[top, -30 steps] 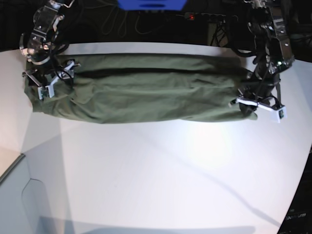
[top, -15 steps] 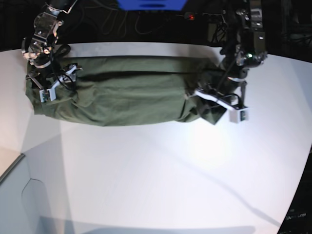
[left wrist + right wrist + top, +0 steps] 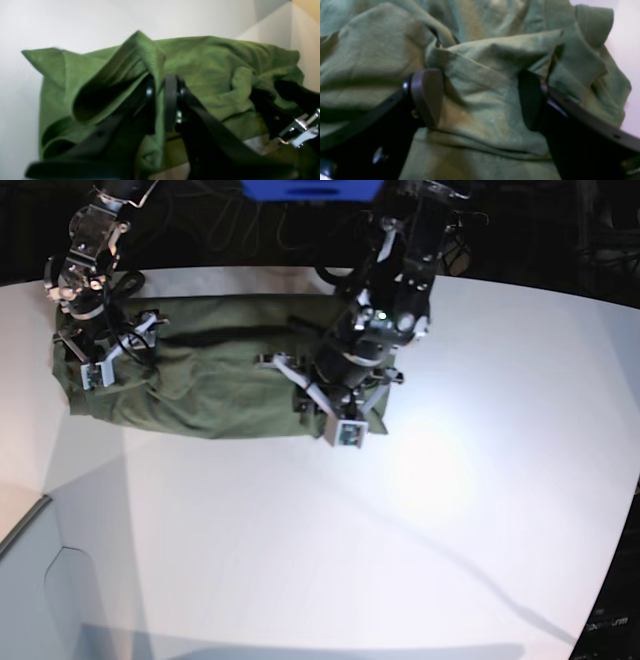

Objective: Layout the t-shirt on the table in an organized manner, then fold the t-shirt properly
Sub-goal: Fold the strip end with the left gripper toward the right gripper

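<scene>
Pinching a fold of the shirt [image 3: 215,65], the left gripper [image 3: 160,100] has its jaws nearly closed on the cloth. Right wrist view: right gripper [image 3: 480,100] spread wide over bunched fabric. Base view: shirt lies along the table's [image 3: 420,520] far side, doubled over at the left gripper.

right end effector [image 3: 480,100] spread wide, straddling t-shirt [image 3: 495,62] fold
</scene>
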Robot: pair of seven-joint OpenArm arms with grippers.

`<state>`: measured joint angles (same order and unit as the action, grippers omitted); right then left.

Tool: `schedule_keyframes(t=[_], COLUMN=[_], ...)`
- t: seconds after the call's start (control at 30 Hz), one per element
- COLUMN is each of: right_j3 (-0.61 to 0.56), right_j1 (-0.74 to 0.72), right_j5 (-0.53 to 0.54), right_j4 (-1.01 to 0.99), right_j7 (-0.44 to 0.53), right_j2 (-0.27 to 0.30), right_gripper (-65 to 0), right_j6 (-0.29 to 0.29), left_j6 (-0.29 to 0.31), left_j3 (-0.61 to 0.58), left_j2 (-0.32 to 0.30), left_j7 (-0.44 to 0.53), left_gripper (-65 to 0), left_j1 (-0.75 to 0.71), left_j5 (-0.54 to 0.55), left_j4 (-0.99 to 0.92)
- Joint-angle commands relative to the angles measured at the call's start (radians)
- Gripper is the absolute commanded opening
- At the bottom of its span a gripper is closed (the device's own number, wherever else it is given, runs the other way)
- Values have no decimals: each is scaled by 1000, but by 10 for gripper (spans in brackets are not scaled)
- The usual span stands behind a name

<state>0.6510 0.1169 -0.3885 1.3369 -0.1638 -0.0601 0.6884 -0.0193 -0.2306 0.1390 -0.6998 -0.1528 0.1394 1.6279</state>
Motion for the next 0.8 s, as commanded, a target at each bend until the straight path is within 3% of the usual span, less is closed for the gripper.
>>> schedule_keyframes(t=[0.0, 0.27, 0.77], right_j3=[0, 0, -1], right_j1=[-1, -1, -6], right_j5=[-11, -11, -11], right_j4=[10, 10, 10], right_j7=[-7, -7, -7], right_j2=[9, 9, 10], right_gripper=[-177, -177, -177], right_j6=[10, 10, 10], left_j6=[6, 6, 6], left_j3=[-13, -29, -203], left_j2=[12, 18, 18], left_j7=[15, 15, 42], left_gripper=[-650, -650, -650], left_j1=[20, 83, 160], left_j5=[9, 10, 12], left_j4=[4, -85, -205])
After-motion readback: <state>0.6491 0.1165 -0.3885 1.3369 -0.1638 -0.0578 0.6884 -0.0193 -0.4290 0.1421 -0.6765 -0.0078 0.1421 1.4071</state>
